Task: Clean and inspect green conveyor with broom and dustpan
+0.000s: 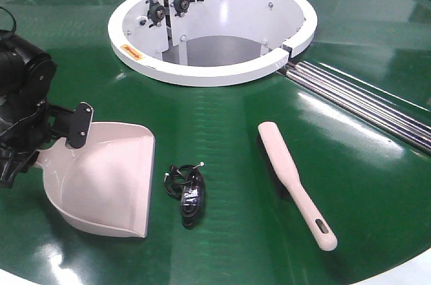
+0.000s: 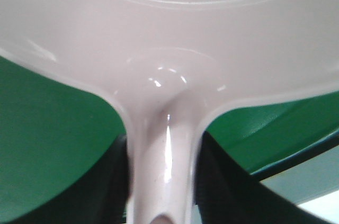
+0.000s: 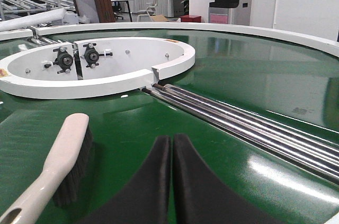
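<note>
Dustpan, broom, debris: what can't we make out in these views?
- dustpan handle: in the front view, hidden behind the left claw; the left wrist view crops the pan.
- broom: handle end cut off by the right wrist view's bottom edge.
- black corded object beside the dustpan: too small to identify, front view only.
- right claw: outside the front view.
</note>
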